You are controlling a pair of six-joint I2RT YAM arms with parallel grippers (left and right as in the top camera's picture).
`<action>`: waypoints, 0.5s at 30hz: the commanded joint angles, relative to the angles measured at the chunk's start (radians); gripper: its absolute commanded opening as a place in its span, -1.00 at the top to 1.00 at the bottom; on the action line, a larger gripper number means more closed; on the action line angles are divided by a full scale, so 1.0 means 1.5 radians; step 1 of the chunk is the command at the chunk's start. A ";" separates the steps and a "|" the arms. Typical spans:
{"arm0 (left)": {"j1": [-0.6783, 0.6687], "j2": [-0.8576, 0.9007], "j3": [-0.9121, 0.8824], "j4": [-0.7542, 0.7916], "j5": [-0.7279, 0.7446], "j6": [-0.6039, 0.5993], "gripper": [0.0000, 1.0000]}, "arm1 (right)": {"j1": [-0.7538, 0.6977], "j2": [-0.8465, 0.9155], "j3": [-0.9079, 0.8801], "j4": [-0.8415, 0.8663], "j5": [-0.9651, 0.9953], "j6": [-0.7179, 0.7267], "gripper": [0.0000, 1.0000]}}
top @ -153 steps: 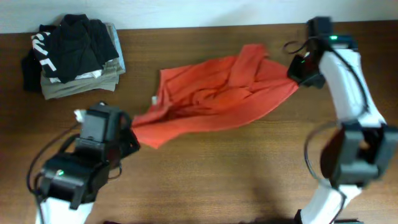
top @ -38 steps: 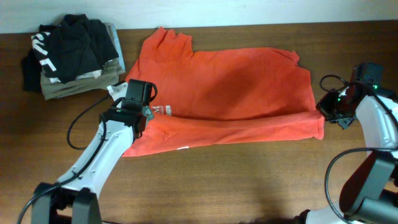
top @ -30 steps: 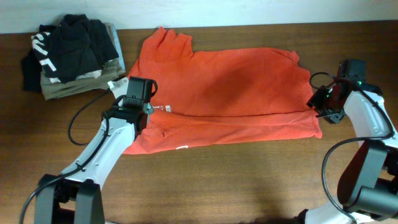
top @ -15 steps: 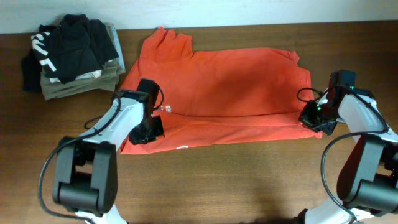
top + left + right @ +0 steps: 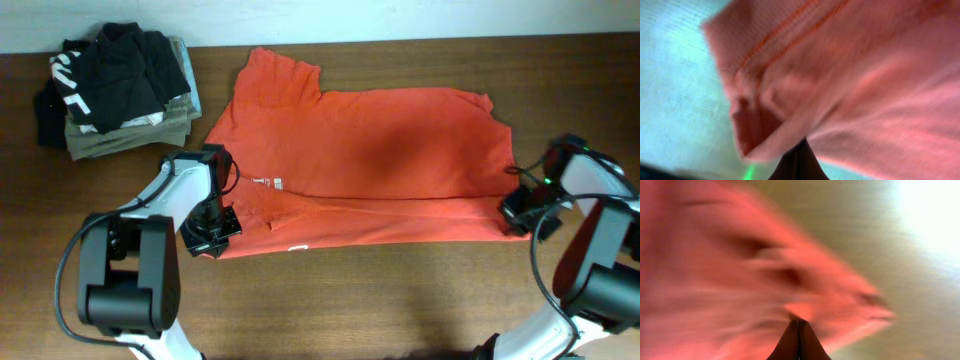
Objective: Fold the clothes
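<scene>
The red-orange T-shirt (image 5: pixel 370 150) lies spread across the table, its near edge folded over into a long strip with a bit of white print showing. My left gripper (image 5: pixel 211 232) is shut on the shirt's near left corner (image 5: pixel 765 120). My right gripper (image 5: pixel 520 210) is shut on the near right corner (image 5: pixel 805 305). Both wrist views are blurred and show the fingers pressed together with red cloth at their tips.
A pile of folded garments (image 5: pixel 120 85), khaki and grey with a black one with white print on top, sits at the table's far left corner. The wooden table (image 5: pixel 380 300) shows in front of the shirt.
Both grippers have pulled the shirt's folded near edge toward the front of the table. The shirt now lies flatter and shifted slightly right; earlier it was a crumpled heap.
</scene>
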 commanded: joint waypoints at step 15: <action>-0.040 -0.053 -0.006 0.088 -0.006 0.001 0.98 | 0.068 -0.073 -0.007 0.005 -0.045 -0.082 0.92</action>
